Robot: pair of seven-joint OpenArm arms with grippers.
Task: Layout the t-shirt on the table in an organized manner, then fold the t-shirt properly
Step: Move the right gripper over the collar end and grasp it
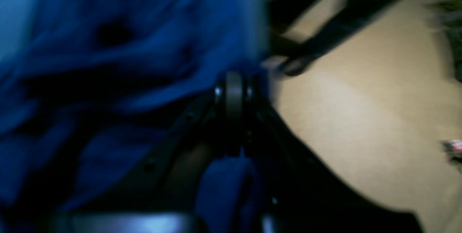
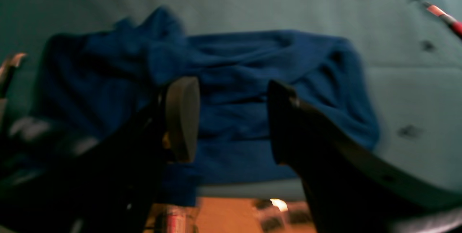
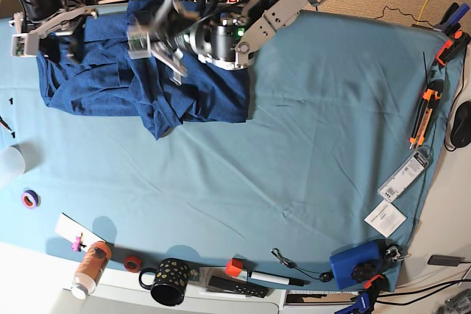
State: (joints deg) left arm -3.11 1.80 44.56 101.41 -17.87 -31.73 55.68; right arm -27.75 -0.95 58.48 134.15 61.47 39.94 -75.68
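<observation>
T-shirt (image 3: 140,79) bunched, rumpled at far left part of table (image 3: 309,145), near far edge. Layout step in hand, no folding yet. Left gripper (image 1: 234,92) clenched; blue fabric below jaws, doesn't look pinched, blur prevents certainty. Right gripper (image 2: 232,117) released, jaws wide, hovering over shirt, holding nothing. Next move likely: both pincers grab opposite hems or corners, both arms pull apart to flatten cloth.

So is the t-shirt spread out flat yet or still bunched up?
Bunched up: the t-shirt lies rumpled with heavy wrinkles and overlapping layers near the table's far edge.
</observation>
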